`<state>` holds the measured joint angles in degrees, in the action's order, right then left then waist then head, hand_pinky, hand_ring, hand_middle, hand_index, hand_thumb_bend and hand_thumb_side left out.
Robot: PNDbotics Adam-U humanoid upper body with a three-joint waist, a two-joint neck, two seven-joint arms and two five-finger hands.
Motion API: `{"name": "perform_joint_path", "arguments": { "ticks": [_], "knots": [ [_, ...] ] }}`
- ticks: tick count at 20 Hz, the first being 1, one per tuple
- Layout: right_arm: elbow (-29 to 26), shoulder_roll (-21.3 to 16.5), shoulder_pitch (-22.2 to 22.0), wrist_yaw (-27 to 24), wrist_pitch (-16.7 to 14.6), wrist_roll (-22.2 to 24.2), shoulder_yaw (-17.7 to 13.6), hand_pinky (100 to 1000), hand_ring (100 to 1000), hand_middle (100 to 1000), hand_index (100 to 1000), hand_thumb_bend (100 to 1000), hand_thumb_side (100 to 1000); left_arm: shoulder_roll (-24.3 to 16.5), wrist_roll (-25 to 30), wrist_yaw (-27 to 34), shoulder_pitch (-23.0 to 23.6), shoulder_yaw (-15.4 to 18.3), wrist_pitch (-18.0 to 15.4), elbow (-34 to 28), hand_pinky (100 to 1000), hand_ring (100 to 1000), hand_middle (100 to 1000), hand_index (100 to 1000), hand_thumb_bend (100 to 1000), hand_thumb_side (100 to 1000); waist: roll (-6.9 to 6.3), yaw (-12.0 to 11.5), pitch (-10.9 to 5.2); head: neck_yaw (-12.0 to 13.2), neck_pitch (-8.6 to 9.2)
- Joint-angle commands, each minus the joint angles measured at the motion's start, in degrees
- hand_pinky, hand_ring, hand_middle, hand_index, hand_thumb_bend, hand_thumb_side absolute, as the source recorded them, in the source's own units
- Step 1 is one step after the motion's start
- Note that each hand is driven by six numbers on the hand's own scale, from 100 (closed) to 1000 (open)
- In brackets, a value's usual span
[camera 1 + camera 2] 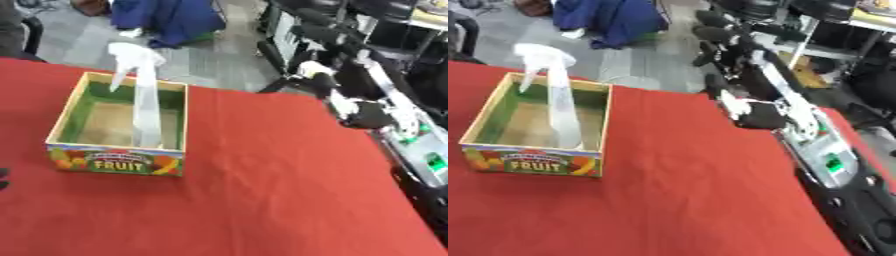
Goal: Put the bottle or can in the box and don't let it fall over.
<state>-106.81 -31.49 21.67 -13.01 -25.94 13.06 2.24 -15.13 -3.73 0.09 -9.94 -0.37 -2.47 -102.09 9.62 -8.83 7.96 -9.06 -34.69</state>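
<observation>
Red cloth covered my table. Through the left eye, the white spray bottle stood upright inside the fruit box, near its front wall. My left hand barely showed at the lower left edge, fingers unreadable. Through the right eye, my right hand hung well right of the box; I couldn't tell its fingers' state.

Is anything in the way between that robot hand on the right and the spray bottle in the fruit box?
Nothing visible. The spray bottle already stands upright inside the fruit box. Between it and the right hand lies only bare red tablecloth.
</observation>
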Motion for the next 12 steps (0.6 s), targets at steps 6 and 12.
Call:
{"name": "perform_joint_path", "arguments": {
  "ticks": [6,12],
  "knots": [
    [-7.74,11.28,-10.81,-3.18,6.53,7.03,-5.09,713,1000,1000,877,100,470,-0.77,-2.12,-1.29,1.17,2.1,0.06,-0.86,773,757,598,759,133,787,-1.29,2.72,-0.42,5.77,-1.64],
    [-7.13,19.16,-16.96,-0.22,9.97,10.54,-5.5,711,1000,1000,866,100,470,-0.56,-2.25,-1.57,2.3,2.05,0.18,-0.85,775,759,599,760,129,789,-2.47,5.33,-0.67,6.82,-4.54]
  ]
}}
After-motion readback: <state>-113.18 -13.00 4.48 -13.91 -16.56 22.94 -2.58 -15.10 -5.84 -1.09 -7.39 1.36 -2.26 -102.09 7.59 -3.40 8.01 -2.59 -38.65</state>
